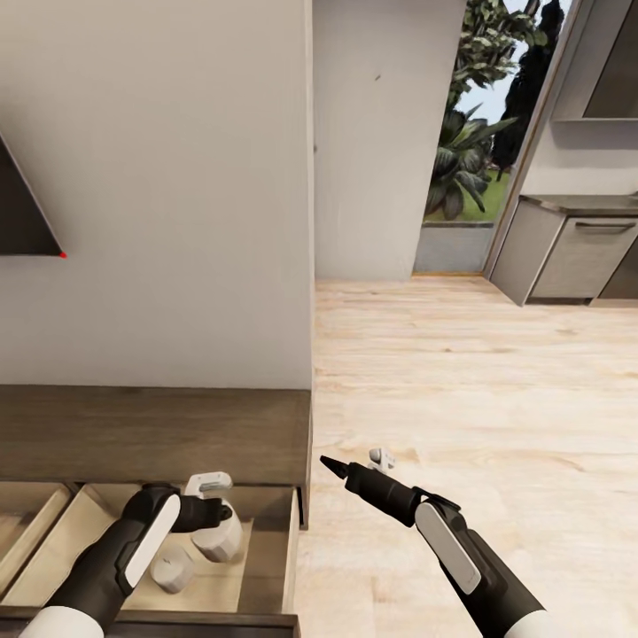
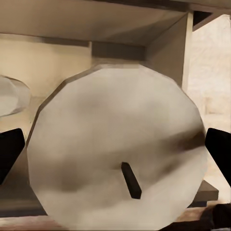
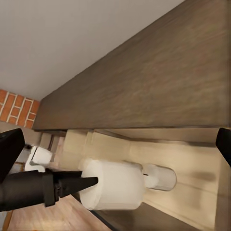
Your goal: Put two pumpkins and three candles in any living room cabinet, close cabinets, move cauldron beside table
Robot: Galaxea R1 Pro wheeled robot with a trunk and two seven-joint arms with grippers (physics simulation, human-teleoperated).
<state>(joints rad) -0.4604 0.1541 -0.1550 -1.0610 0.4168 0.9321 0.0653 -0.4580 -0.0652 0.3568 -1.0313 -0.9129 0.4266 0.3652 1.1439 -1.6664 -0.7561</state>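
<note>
Left gripper (image 1: pixel 213 514): hung over the open drawer (image 1: pixel 291 549) at seven o'clock in the head view. Its fingers (image 2: pixel 10 153) flanked the near candle (image 1: pixel 221 542) closely on both sides. Whether they pinched it could not be told.

Right gripper (image 1: pixel 354 464): sat over the floor just past the cabinet's end, near six o'clock in the head view. Its fingertips (image 3: pixel 9 149) were spread wide and held nothing.

Task's things: the near candle was within the drawer's outline. A second, smaller-looking candle (image 1: pixel 173 569) stood on the pale drawer floor just beside it, toward eight o'clock.

Left wrist view: showed the near candle's round top with its dark wick (image 2: pixel 131 180), and the cabinet's inner corner behind.

Right wrist view: took in both candles at once, with a dark finger of the left gripper lying against the near candle's side. It also showed a patch of brick (image 3: pixel 14 108) beyond the far end of the cabinet.

Surface: the cabinet (image 1: pixel 151 434) was dark-brown wood with a bare top. Its drawer was pulled out and had a beige interior.

Room: a plain white wall (image 1: pixel 159 177) rose behind the cabinet. A dark screen corner (image 1: pixel 22 213) with a red dot sat at nine o'clock. Light plank floor (image 1: pixel 461 381) ran toward a glazed opening with plants (image 1: pixel 470 133) at one o'clock. Grey kitchen units (image 1: pixel 576 257) stood at two o'clock.
</note>
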